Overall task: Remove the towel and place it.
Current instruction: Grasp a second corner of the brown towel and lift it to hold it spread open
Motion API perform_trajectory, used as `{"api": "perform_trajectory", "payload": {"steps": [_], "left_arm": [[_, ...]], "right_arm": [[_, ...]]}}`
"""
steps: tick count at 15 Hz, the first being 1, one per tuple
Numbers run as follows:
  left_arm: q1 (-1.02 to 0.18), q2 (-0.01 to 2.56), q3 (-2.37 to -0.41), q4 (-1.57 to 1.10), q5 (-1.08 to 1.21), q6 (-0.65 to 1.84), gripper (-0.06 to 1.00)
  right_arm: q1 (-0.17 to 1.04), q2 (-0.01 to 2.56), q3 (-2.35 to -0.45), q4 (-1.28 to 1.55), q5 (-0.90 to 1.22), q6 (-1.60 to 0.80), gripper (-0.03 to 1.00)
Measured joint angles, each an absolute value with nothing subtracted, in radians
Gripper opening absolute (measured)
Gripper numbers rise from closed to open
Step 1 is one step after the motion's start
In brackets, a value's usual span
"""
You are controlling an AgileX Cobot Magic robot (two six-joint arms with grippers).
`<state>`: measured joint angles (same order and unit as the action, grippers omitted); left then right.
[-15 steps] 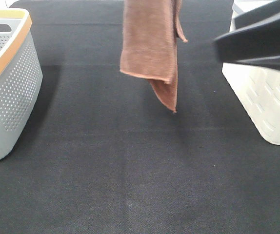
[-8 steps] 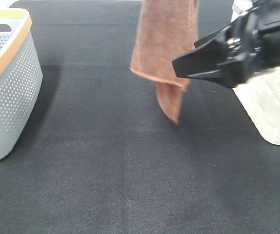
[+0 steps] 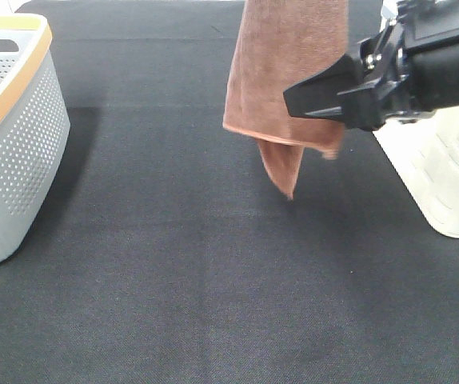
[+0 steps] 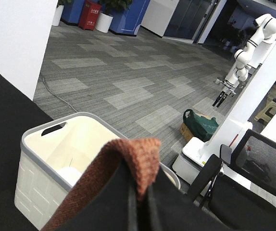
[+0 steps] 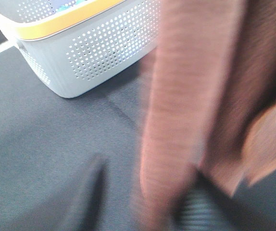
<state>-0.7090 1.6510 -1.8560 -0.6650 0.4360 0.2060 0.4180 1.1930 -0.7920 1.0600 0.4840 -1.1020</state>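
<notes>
The reddish-brown towel (image 3: pixel 281 72) hangs in folds from above the top of the exterior view, its lowest corner just above the black mat. My left gripper (image 4: pixel 140 190) is shut on the towel's top fold (image 4: pixel 135 159); this gripper is out of the exterior view. My right gripper (image 3: pixel 319 94) reaches in from the right, at the towel's lower right edge. In the blurred right wrist view the towel (image 5: pixel 186 96) hangs between its spread fingers (image 5: pixel 87 192), so it looks open around the cloth.
A grey perforated basket with an orange rim (image 3: pixel 13 136) stands at the left edge and shows in the right wrist view (image 5: pixel 94 43). A white basket (image 3: pixel 445 176) stands at the right, below the left gripper (image 4: pixel 46 159). The black mat (image 3: pixel 213 280) covers the table.
The hanging towel has shifted to the right. My right gripper has come in from the right edge and now reaches the towel's lower right edge.
</notes>
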Motion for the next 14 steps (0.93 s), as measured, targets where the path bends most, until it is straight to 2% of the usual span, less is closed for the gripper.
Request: {"api": "perform_trajectory", "payload": {"steps": [2,3,7,10,12,13,14], "left_arm": [[-0.709,1.651,-1.856,-0.664,0.431,0.206,0.0],[-0.709,1.651,-1.856,-0.653,0.428,0.206,0.0],[-0.709,1.651,-1.856,-0.588,0.428,0.206,0.0],[-0.665,1.651,-1.856,-0.451,0.536,0.128,0.0],[-0.568,1.651,-1.856,-0.354,0.706,0.023,0.0],[-0.568,1.651,-1.856,-0.354,0.706,0.023,0.0],[-0.532,1.651,-1.856,-0.332,0.788,0.006,0.0]], "right_arm": [[0.418,1.209,-0.792,1.066,0.506,-1.102,0.15],[0.418,1.214,-0.792,1.07,0.516,-1.102,0.01],[0.418,1.217,-0.792,1.064,0.517,-1.064,0.0],[0.418,1.207,-0.809,0.85,0.57,-0.811,0.0],[0.418,1.204,-0.888,0.566,0.714,-0.526,0.0],[0.418,1.204,-0.888,0.566,0.714,-0.526,0.0],[0.418,1.204,-0.933,0.454,0.765,-0.415,0.0]]}}
